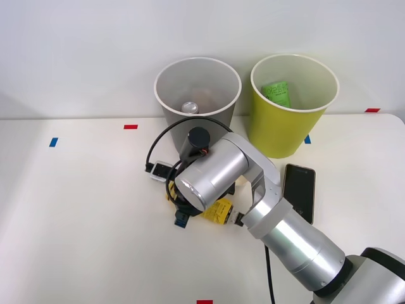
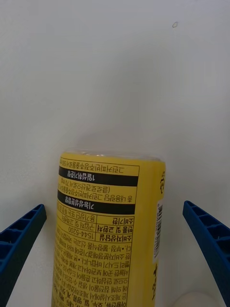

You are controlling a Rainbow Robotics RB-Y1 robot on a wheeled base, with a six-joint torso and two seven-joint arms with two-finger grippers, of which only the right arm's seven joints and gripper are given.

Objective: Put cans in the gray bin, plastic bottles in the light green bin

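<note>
Right gripper (image 2: 115,249) is low over the table (image 1: 76,215), fingers (image 2: 19,235) spread wide on either side of the bottle (image 2: 108,230), not touching it. The bottle lies on the table at about 7 o'clock from the gray bin (image 1: 166,104). Its yellow label carries dense black print, upside down in the wrist view; "1544-5200" is legible. A can (image 1: 190,107) sits inside the gray bin. The green bin (image 1: 266,130) stands at 3 o'clock from the gray one, a green-labelled item (image 1: 277,93) inside. A phone (image 1: 299,190) lies at 6 o'clock from the green bin.
</note>
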